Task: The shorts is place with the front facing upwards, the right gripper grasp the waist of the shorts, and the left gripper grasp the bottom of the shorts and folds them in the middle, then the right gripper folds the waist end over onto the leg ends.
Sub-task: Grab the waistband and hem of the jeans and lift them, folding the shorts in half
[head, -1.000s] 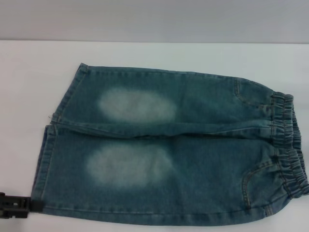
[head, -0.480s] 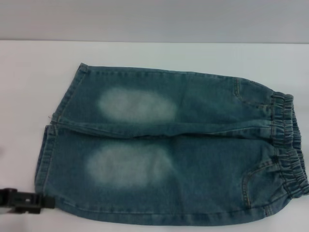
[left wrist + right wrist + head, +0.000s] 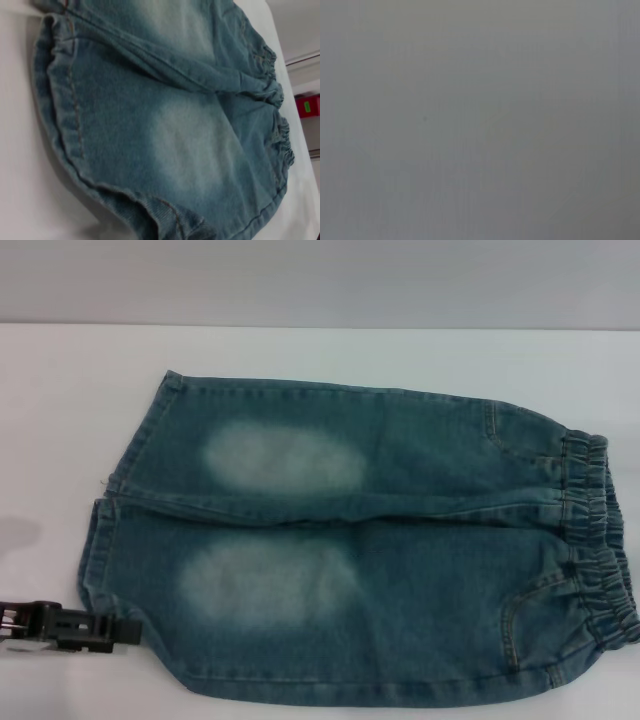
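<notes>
So the black two-fingered left gripper (image 3: 118,632) has slid in from the left edge over the last second, and the near corner of the long blue denim shorts (image 3: 380,550) has moved with it: the lower leg hem was lying flat before, and now that corner looks tucked inward and a bit bunched where the claw meets it. My read is the bottom of the shorts (image 3: 100,540) is getting grabbed or nudged, so the first fold is only starting. Can't tell if the claw is actually clamped on the cloth or just pushing it, since only its tip shows in the head view. The shorts lie flat on the white table (image 3: 320,350), front up, pale faded ovals on both thighs, with the ruched elastic waist (image 3: 598,540) way over on the right, untouched. The left wrist view adds something the head view doesn't: the hem (image 3: 65,115) up close, curling and lifting off the table at the near corner (image 3: 165,220), though no fingers show there. The right wrist view is plain grey, and the right gripper isn't visible anywhere.
</notes>
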